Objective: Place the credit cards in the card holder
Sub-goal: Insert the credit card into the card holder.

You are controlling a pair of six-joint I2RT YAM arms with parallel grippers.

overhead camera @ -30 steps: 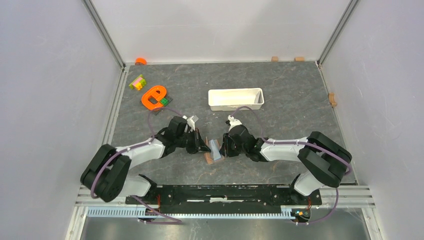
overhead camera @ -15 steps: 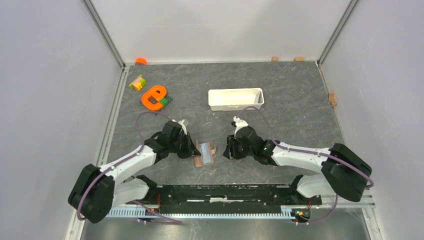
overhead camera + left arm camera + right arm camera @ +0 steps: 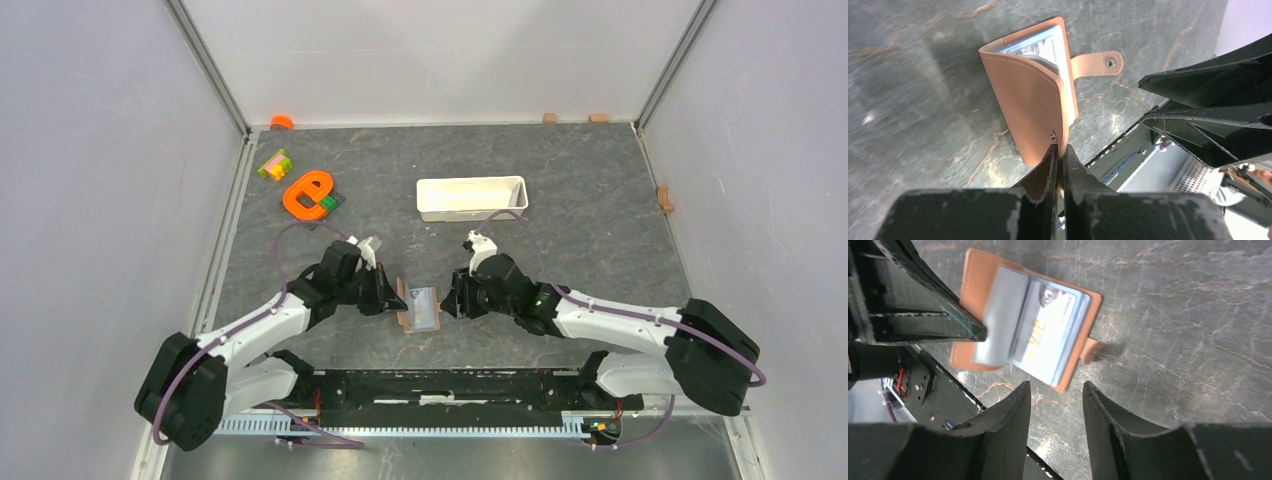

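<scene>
- card holder point(image 3: 404, 320), top view: lies open at the near edge of the table point(image 3: 580, 250), between the two grippers. The credit cards point(image 3: 425, 306) sit on it as a pale stack. I see no loose card elsewhere. The white tray point(image 3: 471, 197) is well apart behind it and not involved.
- Top view, tools: the left gripper point(image 3: 396, 297) touches the holder's left side. The right gripper point(image 3: 449, 301) is just beside the cards' right edge.
- Left wrist view: the jaws are pinched together on the edge of the cover point(image 3: 1030, 107), right by the stud point(image 3: 1052, 136). The cover is held tilted over the cards, whose edges peek out at its far end. The snap strap point(image 3: 1097, 63) sticks up off the table, unfastened.
- Right wrist view: the fingers stand apart with nothing between them, just short of the strap side. The cards are stacked and slightly fanned. The grey piece nearest the left gripper is blurred, so I can't tell if it is seated.
- Judgement: insertion looks about done, and the step in hand is seating and closing.
- Next move: the right gripper nudges the stack flush, the left folds the cover down, and the strap goes round to the stud.
- The cover looks floppy and the holder could slide on the table, so keep one side pinned.
</scene>
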